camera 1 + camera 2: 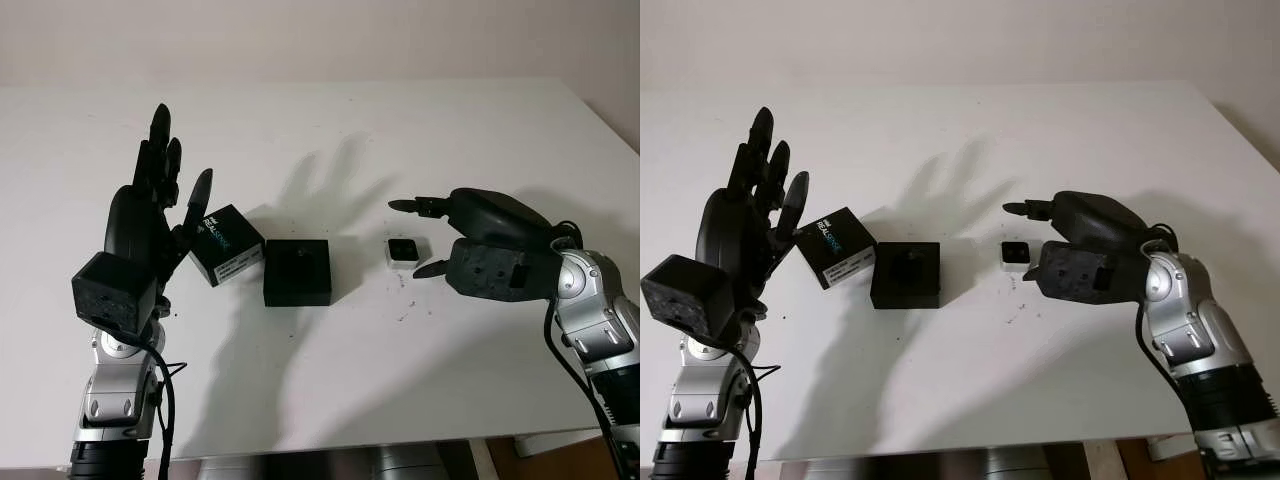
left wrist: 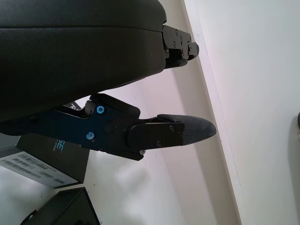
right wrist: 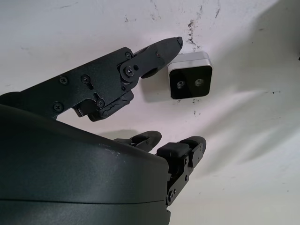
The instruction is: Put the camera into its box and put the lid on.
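Head stereo pair down over table [image 1: 330, 380]; wrist cameras close (tilted) beside hands.

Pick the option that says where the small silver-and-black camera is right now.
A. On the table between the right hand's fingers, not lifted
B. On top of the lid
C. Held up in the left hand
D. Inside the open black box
A: the camera lies on the table, right of the open black box, with the right hand open around it; the right wrist view shows its fingers beside it, not closed.
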